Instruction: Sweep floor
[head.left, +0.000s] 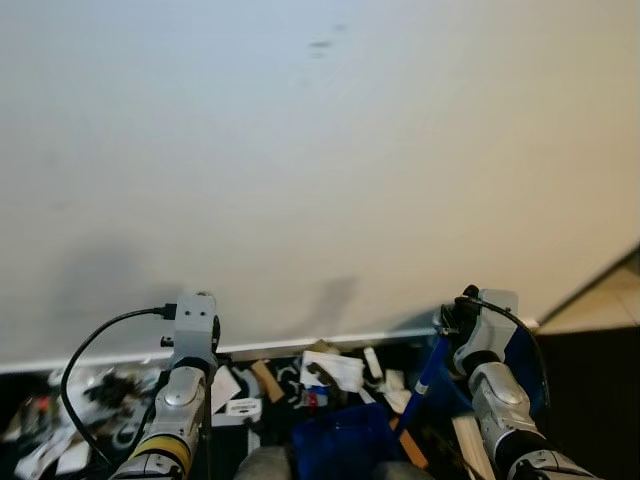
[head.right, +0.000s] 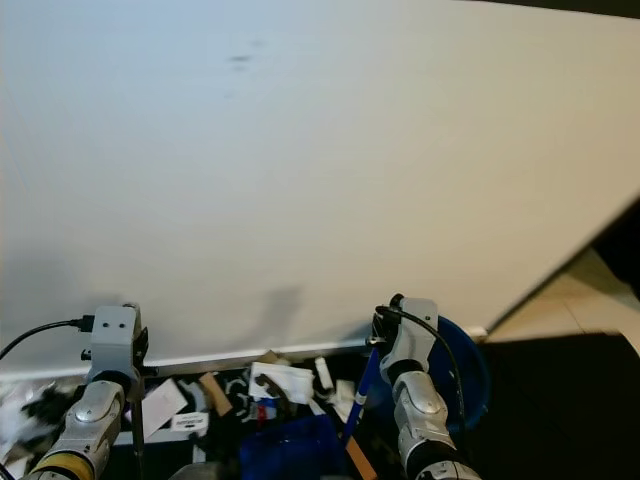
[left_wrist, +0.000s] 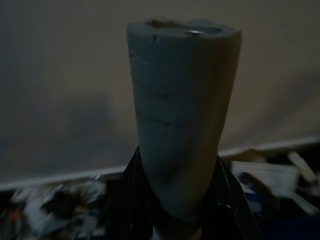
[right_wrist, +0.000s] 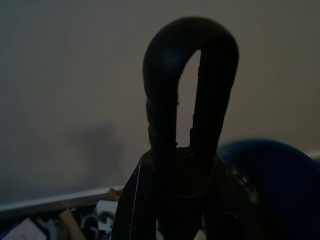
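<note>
Wall (head.left: 320, 170), plain and pale, faces you head-on, with a white baseboard (head.left: 300, 347) running along its foot. Below the baseboard the dark floor (head.right: 560, 400) carries a strip of litter (head.left: 330, 375): torn white paper, cardboard scraps and small packaging, lying between your two arms and trailing off past the left arm.

Your left gripper (left_wrist: 175, 200) is clamped on a grey foam handle (left_wrist: 182, 115), which stands upright out of the black fingers; the wrist view shows both fingers pressed against its sides. In the head views the left arm (head.left: 180, 400) rises at lower left with a black cable (head.left: 95, 345) looping from the wrist camera.

Your right gripper (right_wrist: 177, 195) is closed around a black looped handle (right_wrist: 187, 80), the loop projecting above the fingers. A blue shaft (head.left: 425, 380) slants down from beside the right wrist toward the litter. A blue dustpan (head.left: 345, 440) sits low in the head views between the arms, among the scraps. A rounded blue object (head.right: 465, 370) lies just behind the right arm (head.right: 415, 400), near the baseboard; you cannot tell from these views what it is.

Pale tiled flooring (head.right: 570, 300) shows at the far right, past the wall's corner.
</note>
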